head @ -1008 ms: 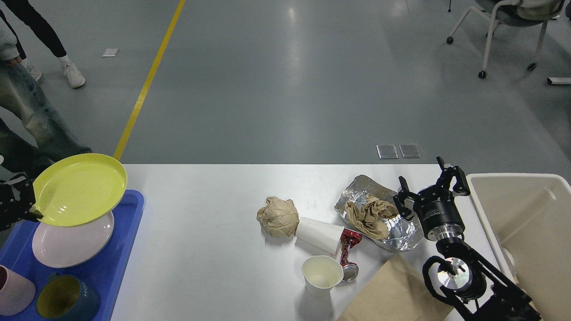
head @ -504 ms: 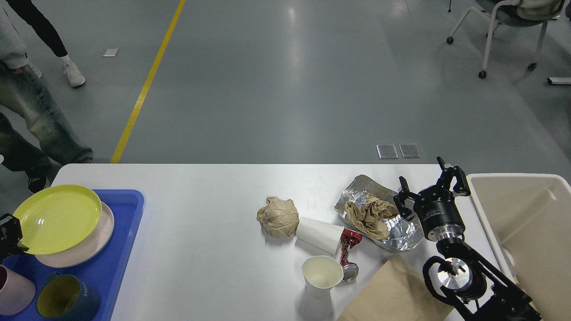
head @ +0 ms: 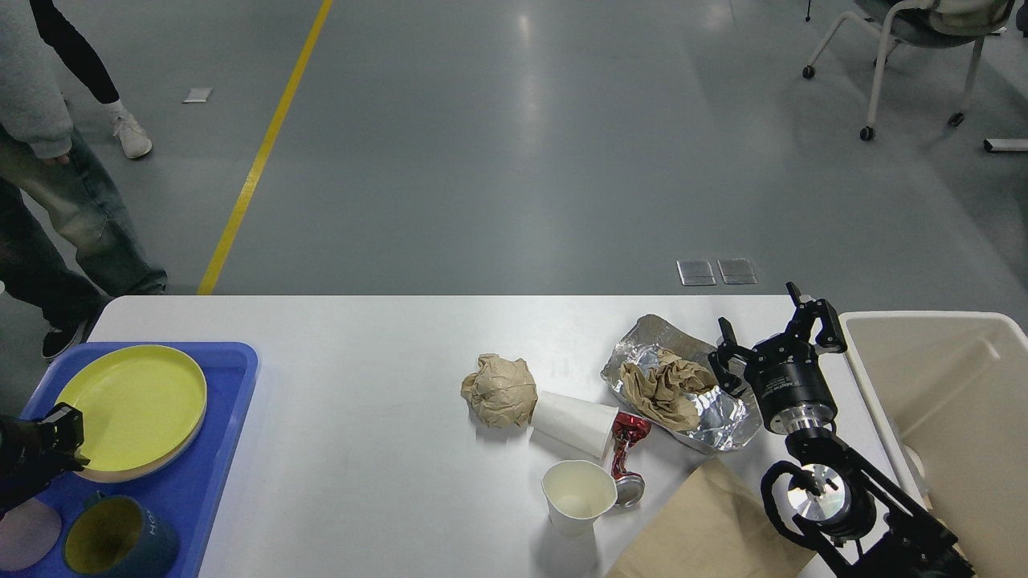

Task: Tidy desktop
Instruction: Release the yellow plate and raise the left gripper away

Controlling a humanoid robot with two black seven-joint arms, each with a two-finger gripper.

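Left: our left gripper [head: 60, 437] sits low at the yellow plate's [head: 132, 405] near rim, finger state indiscernible. Centre: the desktop [head: 361, 449] spans the view. Right: our right gripper [head: 775, 337] points level, fingers spread, beside the foil [head: 715, 421].

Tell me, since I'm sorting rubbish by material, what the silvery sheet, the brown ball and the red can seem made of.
The silvery sheet looks like aluminium foil: shiny, mirror-like, finely creased. The brown ball looks like matte kraft paper, crumpled into soft folds. The red can seems thin metal, glossy red with a silver end, crushed flat.
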